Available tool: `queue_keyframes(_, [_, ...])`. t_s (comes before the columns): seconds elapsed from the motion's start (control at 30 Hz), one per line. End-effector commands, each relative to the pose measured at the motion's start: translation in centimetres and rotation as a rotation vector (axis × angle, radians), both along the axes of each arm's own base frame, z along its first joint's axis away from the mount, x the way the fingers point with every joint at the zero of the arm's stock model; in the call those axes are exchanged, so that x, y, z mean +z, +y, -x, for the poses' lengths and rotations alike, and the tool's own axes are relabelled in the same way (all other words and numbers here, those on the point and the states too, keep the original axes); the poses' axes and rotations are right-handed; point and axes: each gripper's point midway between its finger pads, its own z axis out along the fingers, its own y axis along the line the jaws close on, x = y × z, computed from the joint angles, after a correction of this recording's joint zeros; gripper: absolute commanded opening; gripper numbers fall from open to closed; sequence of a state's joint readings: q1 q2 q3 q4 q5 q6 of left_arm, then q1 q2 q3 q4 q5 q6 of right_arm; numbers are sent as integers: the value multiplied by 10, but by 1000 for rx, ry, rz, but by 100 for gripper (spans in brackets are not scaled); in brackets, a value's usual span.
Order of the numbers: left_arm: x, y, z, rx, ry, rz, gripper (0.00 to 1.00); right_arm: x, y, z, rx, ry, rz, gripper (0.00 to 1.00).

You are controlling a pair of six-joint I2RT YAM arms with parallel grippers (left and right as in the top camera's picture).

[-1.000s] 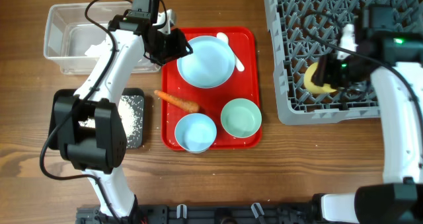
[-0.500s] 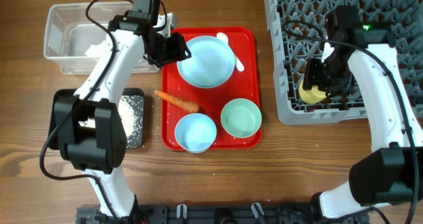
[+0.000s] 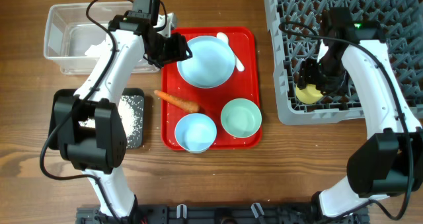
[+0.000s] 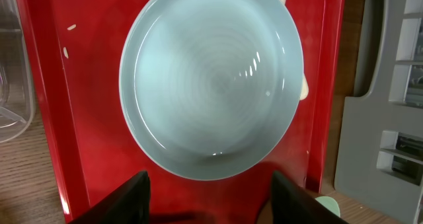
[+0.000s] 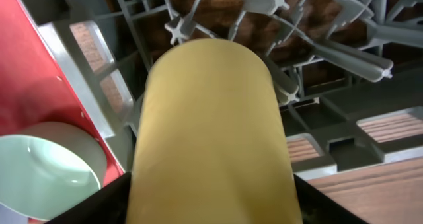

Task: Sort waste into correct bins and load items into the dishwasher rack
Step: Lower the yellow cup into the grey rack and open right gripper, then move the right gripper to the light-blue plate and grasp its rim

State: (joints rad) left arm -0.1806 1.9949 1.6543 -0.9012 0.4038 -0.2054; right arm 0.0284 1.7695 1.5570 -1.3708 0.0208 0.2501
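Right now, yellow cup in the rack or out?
In. Overhead, the yellow cup is inside the dishwasher rack, among its prongs.

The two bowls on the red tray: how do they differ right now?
The light blue bowl is blue; the pale green bowl is green. The light blue bowl sits near the carrot, the pale green bowl nearer the dishwasher rack. Both stand upright, empty, on the red tray.

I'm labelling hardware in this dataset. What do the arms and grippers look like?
The left arm and right arm: white tubular links, black joint housings, thin black cables looping alongside. The left gripper has black fingers. A green light glows on the right arm's wrist.
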Motion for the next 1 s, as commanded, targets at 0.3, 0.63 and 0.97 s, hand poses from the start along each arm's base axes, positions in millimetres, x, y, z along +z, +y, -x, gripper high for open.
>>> queue_keyframes(0.3, [12, 1, -3, -15, -43, -11, 65, 4, 10, -16, -4, -50, -50, 88])
queue_keyframes(0.63, [51, -1, -15, -100, -191, -20, 76, 112, 40, -64, 138, -352, -203, 89])
queue_keyframes(0.97, [130, -5, 8, -272, -440, -69, 79, 132, 81, -77, 243, -447, -290, 87])
